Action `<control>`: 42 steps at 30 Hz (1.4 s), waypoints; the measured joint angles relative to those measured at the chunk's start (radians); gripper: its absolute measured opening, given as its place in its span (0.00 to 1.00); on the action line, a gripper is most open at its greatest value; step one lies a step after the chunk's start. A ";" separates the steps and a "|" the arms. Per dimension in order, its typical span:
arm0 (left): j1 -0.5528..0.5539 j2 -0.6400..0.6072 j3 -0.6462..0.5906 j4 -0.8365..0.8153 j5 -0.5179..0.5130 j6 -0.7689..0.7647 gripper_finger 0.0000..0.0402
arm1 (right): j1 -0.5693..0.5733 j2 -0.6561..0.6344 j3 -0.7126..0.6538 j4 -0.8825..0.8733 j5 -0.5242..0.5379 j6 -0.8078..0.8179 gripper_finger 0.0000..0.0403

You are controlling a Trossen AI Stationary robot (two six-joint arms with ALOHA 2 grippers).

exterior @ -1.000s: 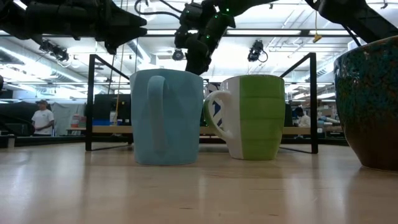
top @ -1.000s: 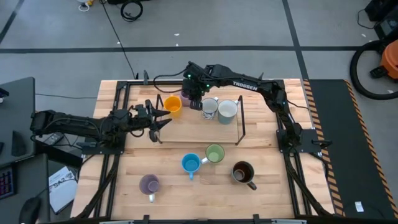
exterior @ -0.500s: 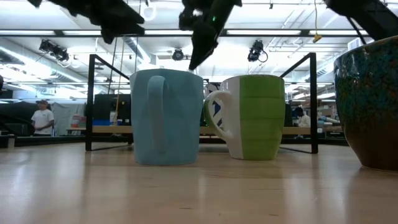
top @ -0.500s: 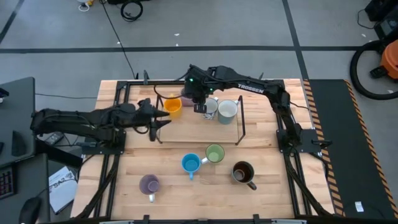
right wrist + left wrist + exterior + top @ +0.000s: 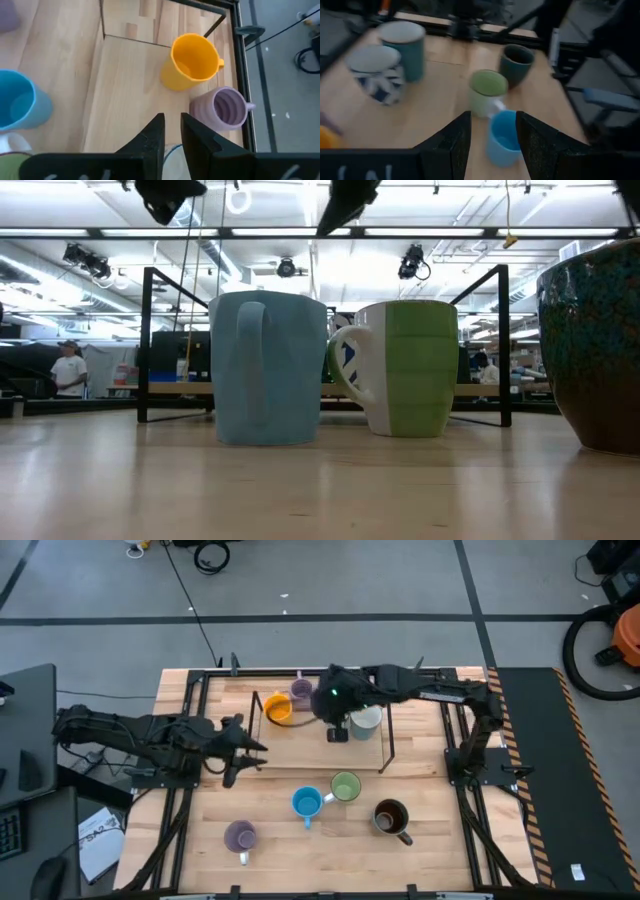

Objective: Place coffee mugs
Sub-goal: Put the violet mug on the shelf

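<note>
Right end effector [image 5: 171, 131] hovers above rack [image 5: 386, 736], empty, beside orange mug [image 5: 279, 709].

In the overhead view, the black wire rack [image 5: 385, 745] occupies the upper centre of the light wooden table [image 5: 270, 775]. Inside it, the orange ceramic mug [image 5: 279, 710] sits at its left end, the ribbed lavender mug [image 5: 301, 692] just above and right of it, and the pale white-grey mug [image 5: 366, 720] farther right. Below the rack, the blue mug [image 5: 306, 804] and green mug [image 5: 345, 786] stand side by side at centre, the dark brown speckled mug [image 5: 391, 817] to their lower right, and the second purple mug [image 5: 240, 836] well apart at lower left.
</note>
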 joint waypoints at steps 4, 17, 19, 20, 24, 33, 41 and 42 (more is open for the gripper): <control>-0.045 0.002 0.025 -0.067 0.012 -0.074 0.40 | 0.063 -0.139 -0.207 0.179 0.078 0.015 0.14; -0.228 0.280 0.394 -0.548 -0.132 -0.223 0.40 | 0.211 -0.373 -0.546 0.409 0.209 0.045 0.13; -0.246 0.327 0.437 -0.627 -0.099 -0.269 0.40 | 0.226 -0.408 -0.590 0.439 0.211 0.055 0.13; -0.257 0.350 0.449 -0.653 -0.078 -0.299 0.40 | 0.236 -0.423 -0.616 0.461 0.219 0.065 0.13; -0.304 0.434 0.472 -0.676 0.037 -0.455 0.40 | 0.296 -0.474 -0.703 0.523 0.268 0.094 0.13; -0.458 0.615 0.499 -0.738 0.139 -0.690 0.40 | 0.397 -0.491 -0.741 0.534 0.383 0.151 0.13; -0.502 0.711 0.499 -0.868 0.133 -0.677 0.40 | 0.431 -0.483 -0.741 0.534 0.380 0.148 0.13; -0.502 0.720 0.499 -0.873 0.129 -0.669 0.40 | 0.433 -0.483 -0.741 0.535 0.380 0.148 0.13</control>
